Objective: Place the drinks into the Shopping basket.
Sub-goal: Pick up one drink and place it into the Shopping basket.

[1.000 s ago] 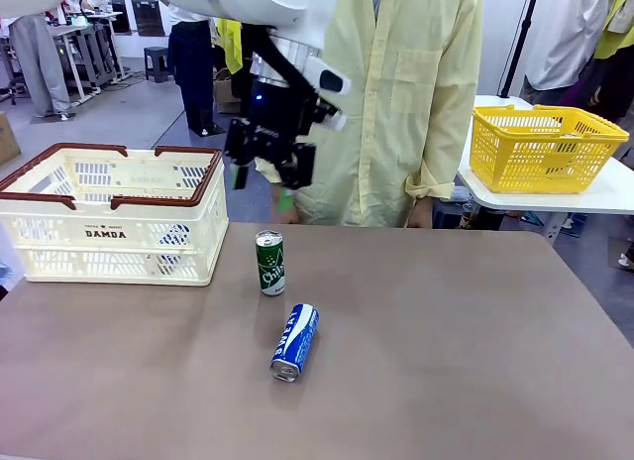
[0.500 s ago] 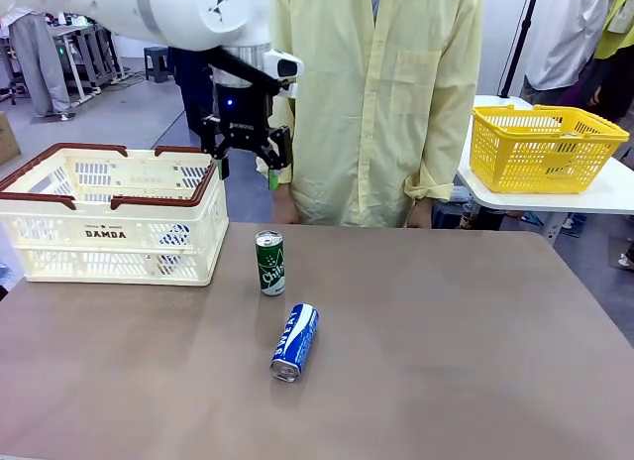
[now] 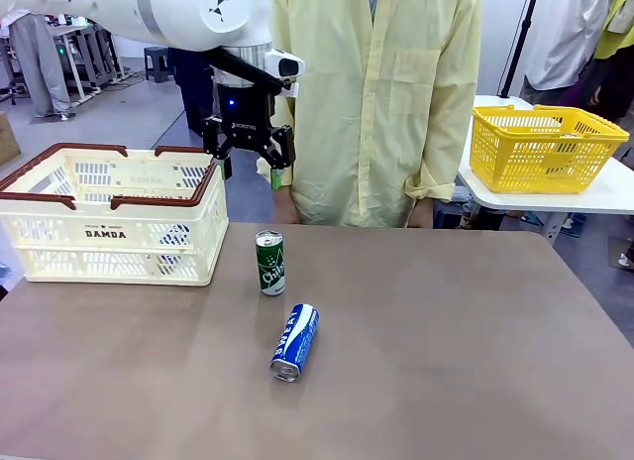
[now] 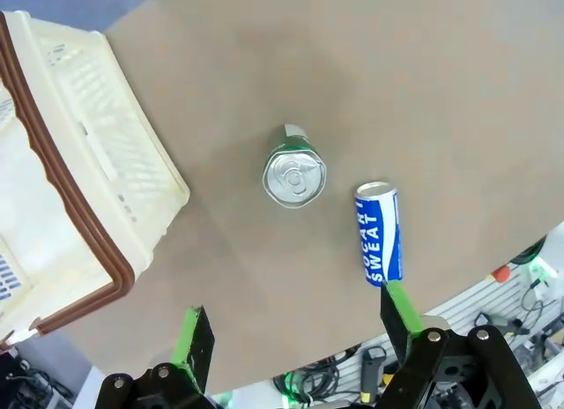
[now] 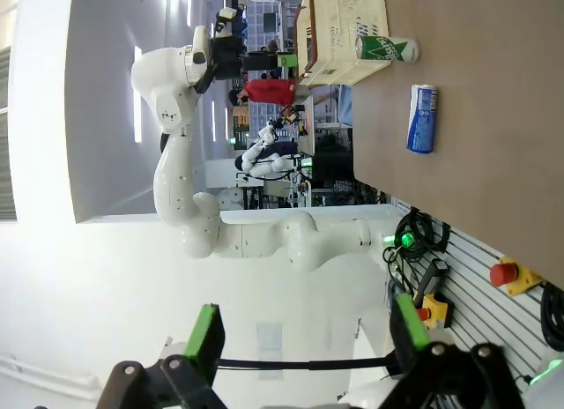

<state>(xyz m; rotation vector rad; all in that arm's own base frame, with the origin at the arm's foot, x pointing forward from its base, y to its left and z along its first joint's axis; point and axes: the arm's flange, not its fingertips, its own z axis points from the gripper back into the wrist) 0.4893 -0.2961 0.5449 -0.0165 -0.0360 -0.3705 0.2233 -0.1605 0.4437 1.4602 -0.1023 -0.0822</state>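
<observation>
A green can [image 3: 269, 263] stands upright on the brown table, and from above its silver top shows in the left wrist view [image 4: 294, 177]. A blue can [image 3: 295, 341] lies on its side nearer the front edge, also seen from the left wrist [image 4: 380, 232] and from the right wrist [image 5: 422, 118]. The cream Shopping basket [image 3: 111, 214] with a dark red-brown rim sits at the table's left [image 4: 75, 189]. My left gripper [image 3: 248, 169] hangs open and empty high above the table, between the basket and the green can [image 4: 295, 338]. My right gripper [image 5: 304, 334] is open and empty, far from the table.
A person in a pale yellow coat [image 3: 386, 103] stands at the far side of the table. A yellow mesh basket [image 3: 543, 147] rests on a white side table at the right. The brown table's right half is bare.
The left arm swung left and back from over the green can toward the basket's corner, then held nearly still. Both cans have stayed in place.
</observation>
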